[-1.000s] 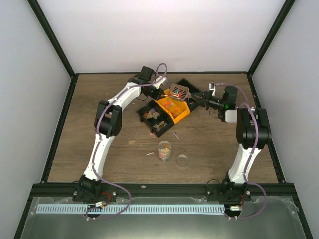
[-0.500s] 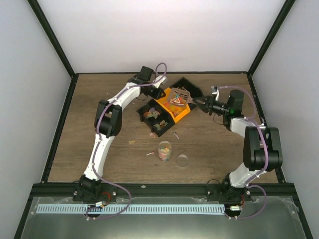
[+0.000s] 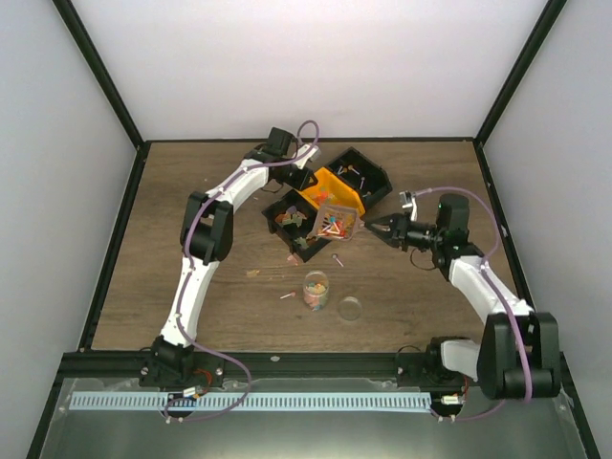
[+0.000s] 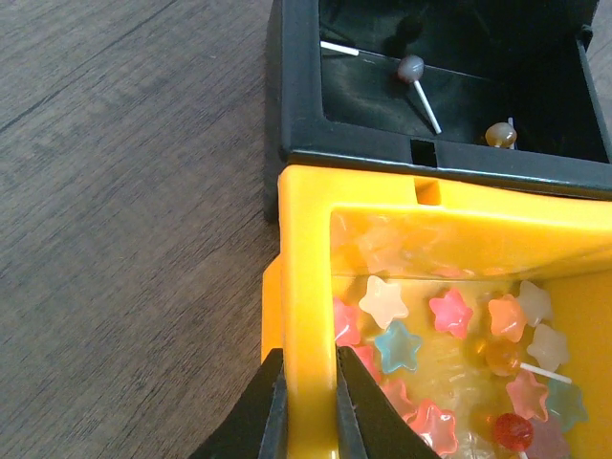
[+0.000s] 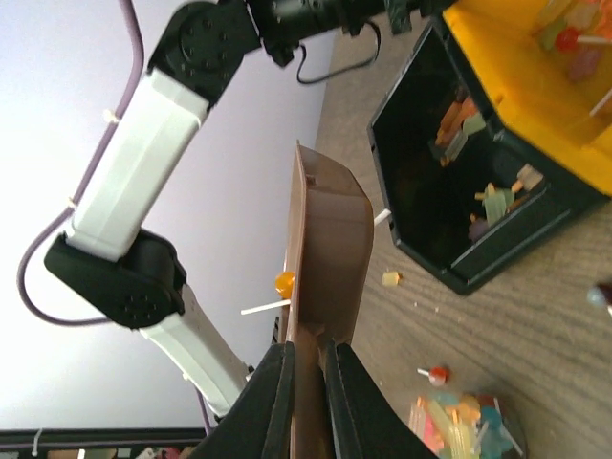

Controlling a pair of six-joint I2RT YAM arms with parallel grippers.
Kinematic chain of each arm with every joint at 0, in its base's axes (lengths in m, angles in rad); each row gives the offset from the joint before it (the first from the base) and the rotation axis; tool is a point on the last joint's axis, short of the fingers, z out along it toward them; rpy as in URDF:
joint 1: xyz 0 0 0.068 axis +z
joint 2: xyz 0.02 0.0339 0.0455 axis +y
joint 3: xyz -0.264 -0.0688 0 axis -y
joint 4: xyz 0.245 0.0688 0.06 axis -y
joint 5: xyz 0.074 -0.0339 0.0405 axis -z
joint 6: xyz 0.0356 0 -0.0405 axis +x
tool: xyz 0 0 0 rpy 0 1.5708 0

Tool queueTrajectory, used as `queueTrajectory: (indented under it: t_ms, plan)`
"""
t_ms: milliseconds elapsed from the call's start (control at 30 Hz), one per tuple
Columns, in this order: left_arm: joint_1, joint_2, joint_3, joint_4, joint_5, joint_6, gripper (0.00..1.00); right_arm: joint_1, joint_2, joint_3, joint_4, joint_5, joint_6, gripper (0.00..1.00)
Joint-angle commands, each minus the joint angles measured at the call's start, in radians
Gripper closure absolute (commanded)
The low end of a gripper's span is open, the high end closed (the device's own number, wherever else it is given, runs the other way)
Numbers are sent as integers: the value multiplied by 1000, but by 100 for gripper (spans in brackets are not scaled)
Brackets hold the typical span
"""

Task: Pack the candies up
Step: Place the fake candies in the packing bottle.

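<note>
The wooden surface (image 3: 172,191) is bounded by a black frame (image 3: 113,249). Bare wood lies open at its left side and along its far right. The three bins cluster at the far centre.

The left gripper (image 4: 308,373) has its jaws clenched on the left wall of the orange plastic bin (image 4: 306,249), which holds star-shaped candies (image 4: 449,313). Touching its far side is a far black bin (image 4: 363,158) with a few lollipops.

The right gripper (image 5: 306,368) has its jaws grasping the handle of a brown translucent scoop (image 3: 333,222). The scoop is loaded with candies and held above the orange bin's near corner.

A near black bin (image 5: 411,153) also holds candies. Nearer the arms' bases stands a small clear cup (image 3: 316,290), partly filled with candies, with a clear round lid (image 3: 350,308) just to its right. A few candies lie loose on the wood around the cup.
</note>
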Motion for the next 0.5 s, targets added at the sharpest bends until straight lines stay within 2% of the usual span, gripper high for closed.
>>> queueTrajectory:
  t_ms: [0,467]
  plan:
    - [11,17,-39,-15,-38,-2,96,18,-111,-9,-236,18,-132,99]
    - [11,-2,-103,21,-41,-10,96,41,-270,-48,-506,53,-327,99]
